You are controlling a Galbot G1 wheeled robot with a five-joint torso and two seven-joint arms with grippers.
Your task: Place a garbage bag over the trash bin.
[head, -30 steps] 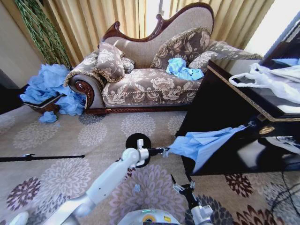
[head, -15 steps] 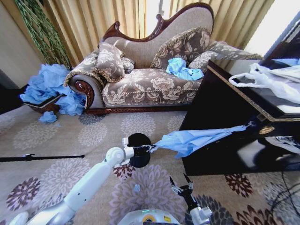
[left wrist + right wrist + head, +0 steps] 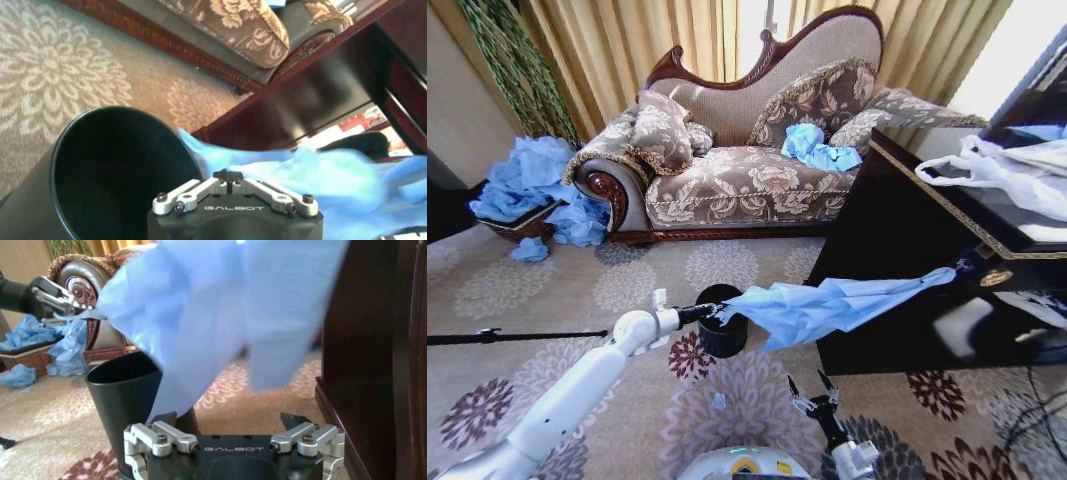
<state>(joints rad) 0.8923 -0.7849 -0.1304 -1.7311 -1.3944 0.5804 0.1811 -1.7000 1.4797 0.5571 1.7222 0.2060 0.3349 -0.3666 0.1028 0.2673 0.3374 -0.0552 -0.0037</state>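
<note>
Black left tool (image 3: 230, 176), "GALBOT", gripping garbage bag (image 3: 817, 305)

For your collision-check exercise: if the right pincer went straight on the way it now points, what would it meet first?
Probably the garbage bag: the open right pincer points at its hanging folds, with the trash bin off to the left. Depth is unclear.

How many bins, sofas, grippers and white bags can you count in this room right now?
Bin: 1
Sofa: 1
End effectors: 2, left pinching the blue bag, right open, low near the carpet
White bag: 1
Total: 5
</note>
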